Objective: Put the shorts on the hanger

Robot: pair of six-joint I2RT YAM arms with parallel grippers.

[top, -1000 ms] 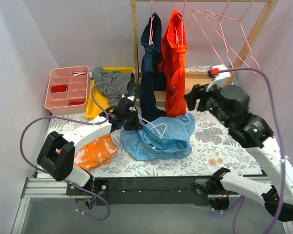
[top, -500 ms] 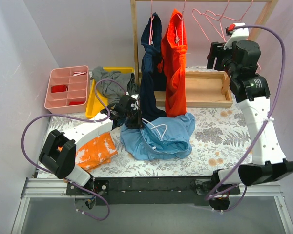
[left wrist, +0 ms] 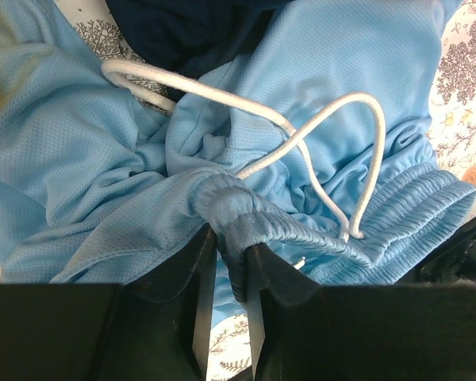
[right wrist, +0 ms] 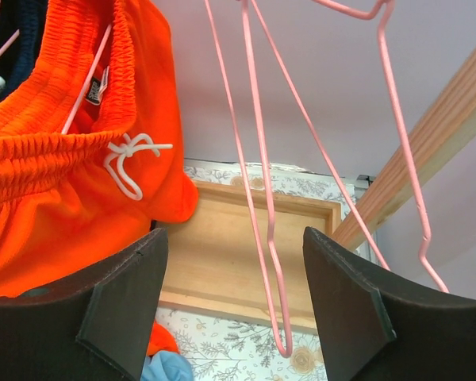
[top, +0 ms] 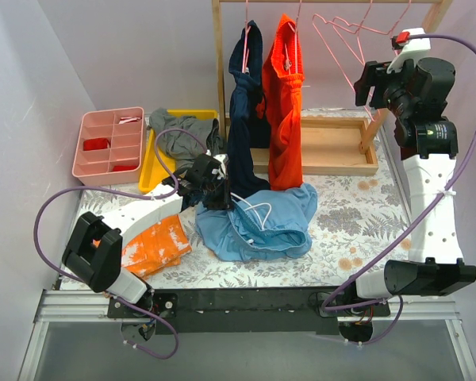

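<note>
The light blue shorts (top: 262, 222) lie crumpled on the floral table with the white drawstring (top: 258, 210) looped on top. My left gripper (top: 216, 198) is shut on a fold of their elastic waistband (left wrist: 246, 218); the fabric is pinched between the black fingers (left wrist: 182, 262). The pink wire hanger (top: 357, 48) hangs empty on the wooden rail at the upper right. My right gripper (top: 370, 83) is open and raised beside it; in the right wrist view the hanger's pink wires (right wrist: 266, 206) hang between the spread fingers (right wrist: 127, 294) without touching them.
Navy shorts (top: 244, 103) and orange-red shorts (top: 284, 103) hang on the wooden rack (top: 220, 71), above a wooden tray (top: 325, 147). A yellow tray (top: 155, 171) with grey cloth, a pink compartment box (top: 109, 145) and an orange cloth (top: 155, 244) sit on the left.
The right arm has swung up and back from above the table to the rail beside the pink hangers. The left gripper has stayed shut on the shorts.
</note>
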